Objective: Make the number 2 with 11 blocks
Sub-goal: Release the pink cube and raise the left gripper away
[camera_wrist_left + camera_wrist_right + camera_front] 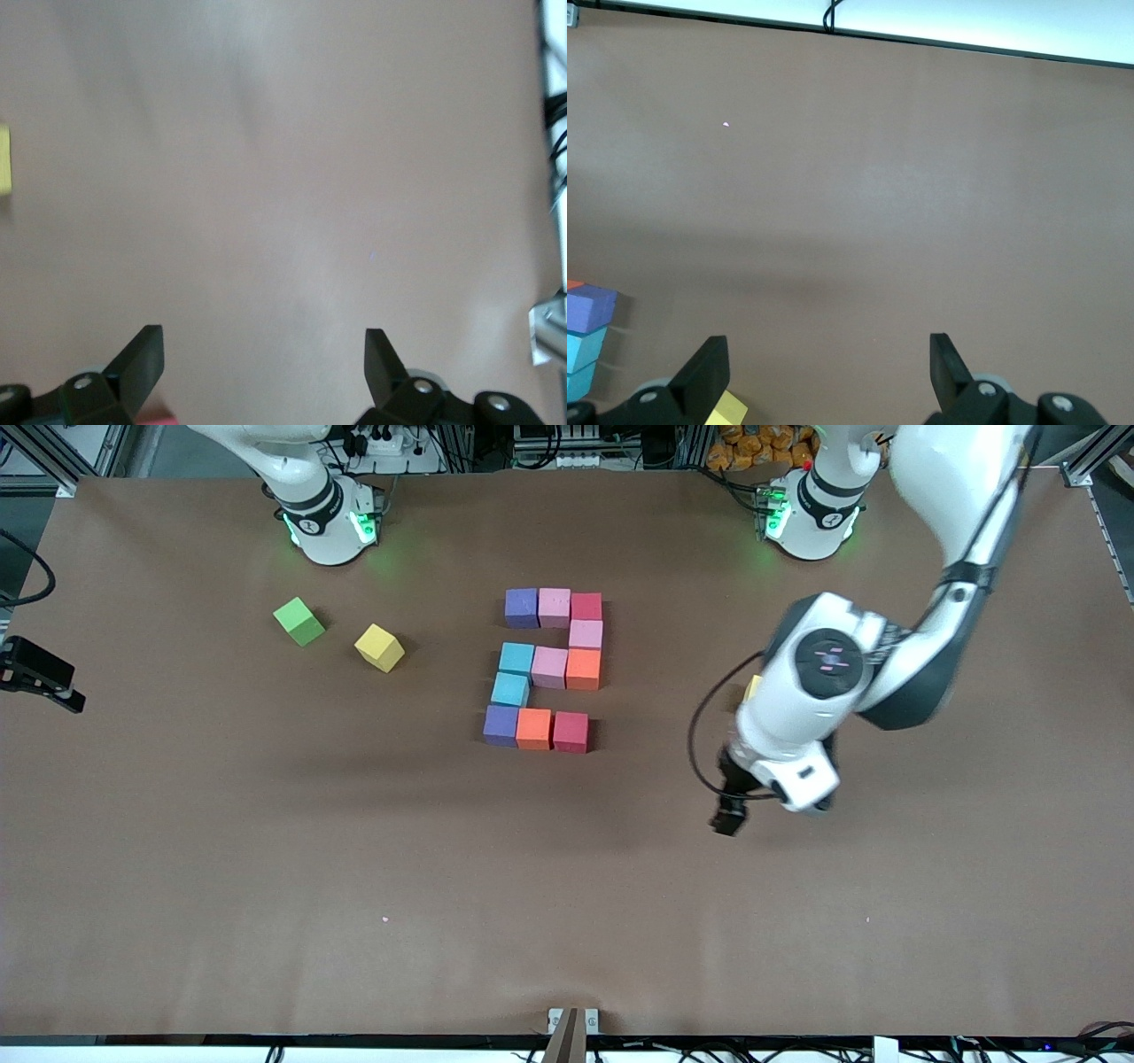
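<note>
Left gripper (264, 372) is hanging open and empty over bare brown table (266, 868), toward the left arm's end, with both fingers (142, 359) spread wide in its wrist view. From this claw, the blocks are sitting well apart toward the right arm's end, and a yellow cube (752, 688) is peeking out just beside the arm's wrist housing; that same yellow edge (4, 159) is showing at the border of the left wrist view.

Right gripper (828, 367) is also standing open, holding nothing, fingers (704, 367) apart over the table. Close by this claw, its wrist view is catching a purple block (589, 308) stacked in line with blue blocks (585, 350) and another yellow cube (726, 409).

Blocks are lying together mid-table, touching, forming a 2:
- farthest row: purple block (522, 607), pink block (555, 606), red block (586, 607)
- pink block (586, 634) joining downward
- middle row: blue block (516, 659), pink block (549, 666), orange block (584, 669)
- blue block (510, 689) joining downward
- nearest row: purple block (501, 724), orange block (534, 728), red block (571, 732)

Green cube (299, 621) and yellow cube (380, 646) are sitting apart from the figure, toward the right arm's end.
</note>
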`<action>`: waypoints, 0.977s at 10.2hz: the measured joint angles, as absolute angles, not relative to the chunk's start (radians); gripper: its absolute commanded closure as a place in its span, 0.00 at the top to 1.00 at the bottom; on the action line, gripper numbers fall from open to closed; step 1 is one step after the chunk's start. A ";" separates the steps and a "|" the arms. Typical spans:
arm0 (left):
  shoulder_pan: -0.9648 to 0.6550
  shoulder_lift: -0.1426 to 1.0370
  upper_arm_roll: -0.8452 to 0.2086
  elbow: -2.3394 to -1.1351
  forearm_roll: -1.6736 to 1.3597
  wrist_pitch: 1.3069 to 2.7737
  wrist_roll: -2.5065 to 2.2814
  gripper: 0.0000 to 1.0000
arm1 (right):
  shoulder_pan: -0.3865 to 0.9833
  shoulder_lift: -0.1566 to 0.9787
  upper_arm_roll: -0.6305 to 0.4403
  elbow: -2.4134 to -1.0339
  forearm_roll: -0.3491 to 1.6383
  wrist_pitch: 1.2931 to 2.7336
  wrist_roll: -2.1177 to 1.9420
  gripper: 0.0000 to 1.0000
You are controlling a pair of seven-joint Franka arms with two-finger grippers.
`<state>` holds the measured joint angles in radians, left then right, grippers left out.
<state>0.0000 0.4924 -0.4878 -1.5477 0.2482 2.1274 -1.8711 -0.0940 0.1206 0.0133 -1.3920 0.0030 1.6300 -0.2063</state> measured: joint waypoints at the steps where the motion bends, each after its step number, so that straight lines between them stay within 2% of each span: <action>1: 0.036 0.485 -0.488 -1.542 0.248 2.120 -1.831 1.00 | -0.079 0.120 0.018 -1.392 -0.032 1.625 -0.209 1.00; 4: 0.129 0.446 -0.490 -1.528 0.248 2.057 -1.666 1.00 | -0.013 0.121 0.025 -1.392 -0.091 1.619 -0.203 1.00; 8: 0.205 0.355 -0.494 -1.523 0.208 1.795 -1.382 1.00 | -0.018 0.124 0.019 -1.394 -0.079 1.555 -0.203 1.00; 9: 0.222 0.328 -0.479 -1.523 0.182 1.750 -1.296 1.00 | -0.024 0.125 0.017 -1.395 -0.061 1.528 -0.203 1.00; 10: 0.199 0.289 -0.410 -1.526 0.135 1.710 -1.180 1.00 | -0.041 0.126 0.017 -1.396 -0.049 1.515 -0.203 1.00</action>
